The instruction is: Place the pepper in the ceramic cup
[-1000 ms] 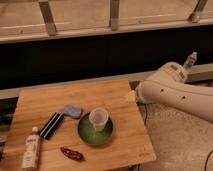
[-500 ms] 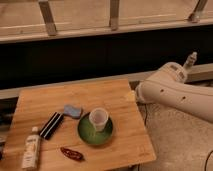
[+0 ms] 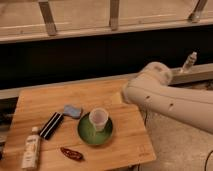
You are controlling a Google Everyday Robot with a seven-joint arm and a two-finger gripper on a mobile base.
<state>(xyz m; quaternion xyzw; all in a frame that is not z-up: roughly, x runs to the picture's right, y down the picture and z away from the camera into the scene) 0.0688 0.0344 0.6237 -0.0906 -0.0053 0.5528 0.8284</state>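
One pincer [image 3: 189,62] high at right, far from pepper [image 3: 72,154]

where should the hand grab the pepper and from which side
Grip the pepper across its middle, coming straight down from above. It lies flat on the table near the front edge, long and thin, so closing across its narrow width looks safest. The bottle and plate either side stand apart from it. The hand is up at far right, off the table.
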